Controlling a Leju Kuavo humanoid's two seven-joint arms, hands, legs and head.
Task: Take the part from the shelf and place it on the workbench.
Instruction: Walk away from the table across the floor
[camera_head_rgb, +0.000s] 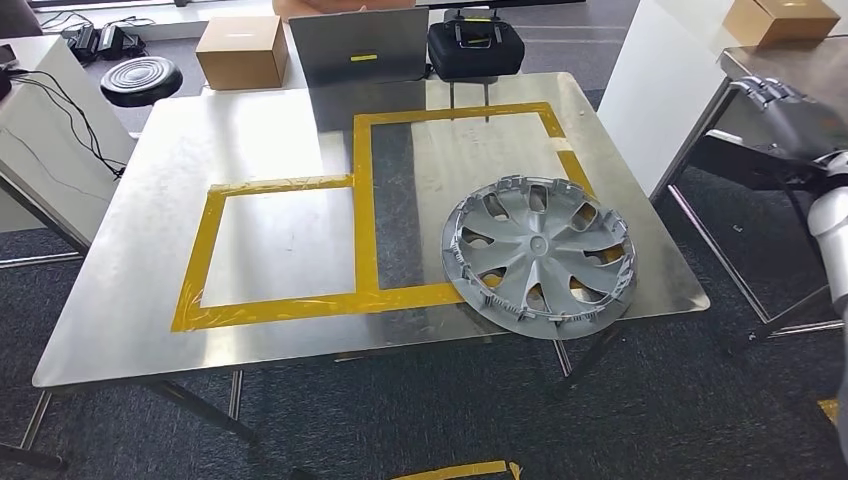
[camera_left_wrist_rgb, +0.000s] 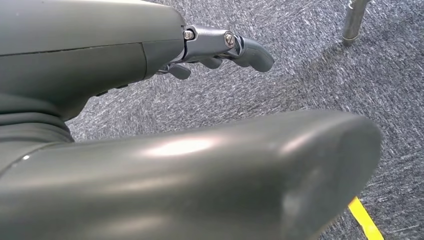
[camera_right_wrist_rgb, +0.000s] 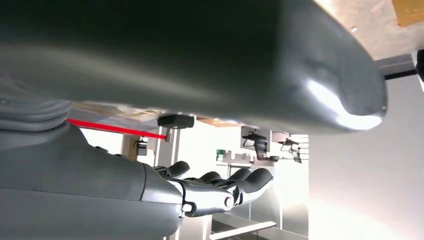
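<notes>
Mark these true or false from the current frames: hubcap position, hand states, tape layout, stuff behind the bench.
1. The hubcap lies on the workbench. True.
2. The hubcap sits wholly inside the small left yellow tape rectangle. False: it lies at the near right corner of the bench, across the larger rectangle's tape.
3. The left hand holds the hubcap. False: it holds nothing and hangs over the carpet.
4. The right hand holds nothing. True.
5. A cardboard box sits beyond the bench's far edge. True.
</notes>
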